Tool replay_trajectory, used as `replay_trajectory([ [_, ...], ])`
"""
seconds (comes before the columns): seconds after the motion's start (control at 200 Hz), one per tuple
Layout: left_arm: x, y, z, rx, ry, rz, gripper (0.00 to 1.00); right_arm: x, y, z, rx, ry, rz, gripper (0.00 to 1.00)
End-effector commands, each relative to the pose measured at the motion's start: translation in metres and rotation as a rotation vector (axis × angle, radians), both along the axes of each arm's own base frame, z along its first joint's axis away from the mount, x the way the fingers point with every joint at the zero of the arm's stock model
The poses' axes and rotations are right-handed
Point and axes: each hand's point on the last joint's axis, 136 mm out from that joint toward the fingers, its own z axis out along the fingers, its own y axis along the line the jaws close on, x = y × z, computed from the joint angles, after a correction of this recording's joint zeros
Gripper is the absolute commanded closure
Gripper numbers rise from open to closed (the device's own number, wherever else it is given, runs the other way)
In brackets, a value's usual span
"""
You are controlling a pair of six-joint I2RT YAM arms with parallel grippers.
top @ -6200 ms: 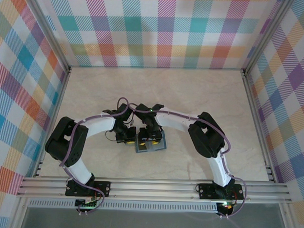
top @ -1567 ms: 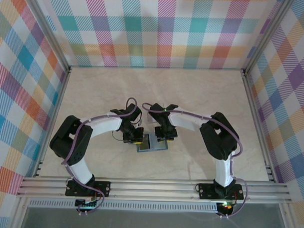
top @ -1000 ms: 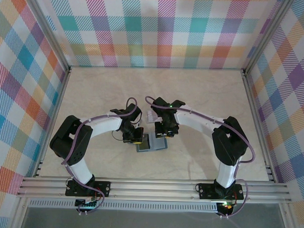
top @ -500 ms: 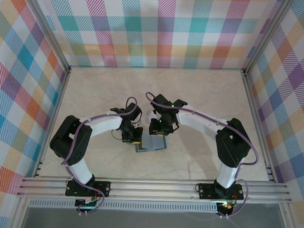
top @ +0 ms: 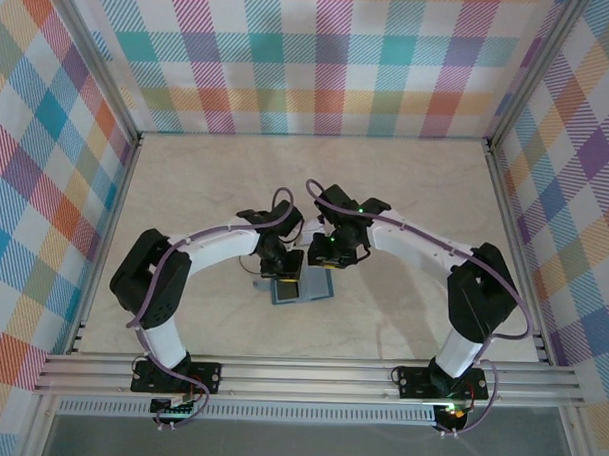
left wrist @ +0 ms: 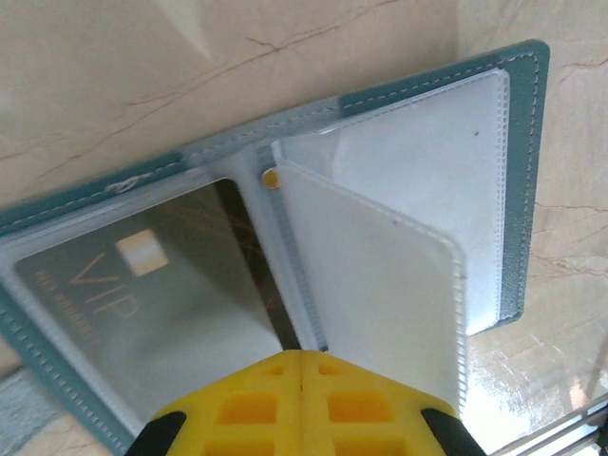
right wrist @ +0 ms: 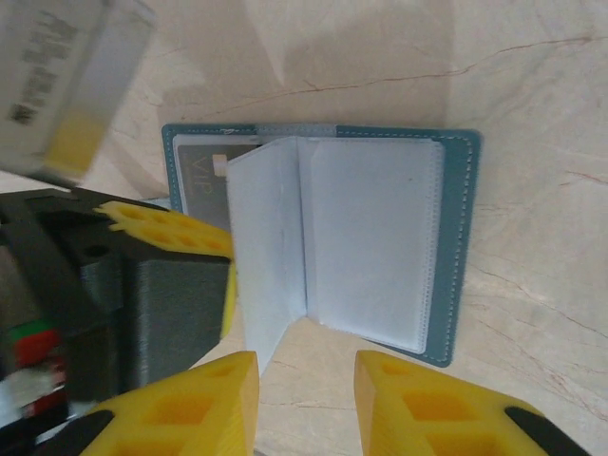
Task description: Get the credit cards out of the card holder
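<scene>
One credit card point(left wrist: 142, 294), grey and marked VIP, sits in a pocket of the open card holder point(left wrist: 524, 190), which lies flat in the middle of the desk point(left wrist: 142, 76). Its other clear sleeves point(left wrist: 380, 285) look empty, so the removal seems unfinished. Both arms curve inward over the holder. On one side the left fingers point(left wrist: 247, 413) are closed together on nothing, tips at the holder's edge. Opposite, the right fingers point(right wrist: 190, 408) stand slightly apart, empty, near its edge.

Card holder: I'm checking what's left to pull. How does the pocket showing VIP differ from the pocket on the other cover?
The VIP pocket holds a grey card; the other pocket looks empty. The shut left tool overlaps the VIP pocket's corner; the other pocket is clear of it. Both are clear sleeves in the teal card holder.
</scene>
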Motion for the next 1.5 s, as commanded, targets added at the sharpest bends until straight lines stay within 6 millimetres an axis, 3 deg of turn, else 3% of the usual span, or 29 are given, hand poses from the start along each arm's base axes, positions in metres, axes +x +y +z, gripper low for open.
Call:
replay_trajectory([
  [0.0, -0.005, -0.011, -0.004, 0.015, 0.023, -0.021, 0.94, -0.003, -0.01, 0.004, 0.0, -0.007, -0.016, 0.66],
  [0.415, -0.003, -0.031, -0.012, 0.023, 0.034, -0.058, 0.94, -0.005, -0.024, 0.001, -0.002, -0.002, -0.038, 0.66],
  [0.645, -0.006, -0.033, -0.028, 0.042, 0.061, -0.065, 0.95, -0.007, -0.027, -0.002, -0.004, 0.004, -0.037, 0.66],
  [1.12, -0.031, -0.003, -0.071, 0.237, 0.144, -0.129, 0.94, -0.007, -0.031, -0.006, 0.004, 0.015, -0.052, 0.66],
  [1.245, -0.026, -0.004, -0.061, 0.225, 0.102, -0.122, 0.94, -0.006, -0.023, -0.008, 0.047, 0.029, -0.057, 0.66],
  [1.495, -0.009, -0.015, -0.012, 0.147, -0.016, -0.085, 0.93, -0.009, 0.008, -0.023, 0.204, 0.119, -0.071, 0.73],
])
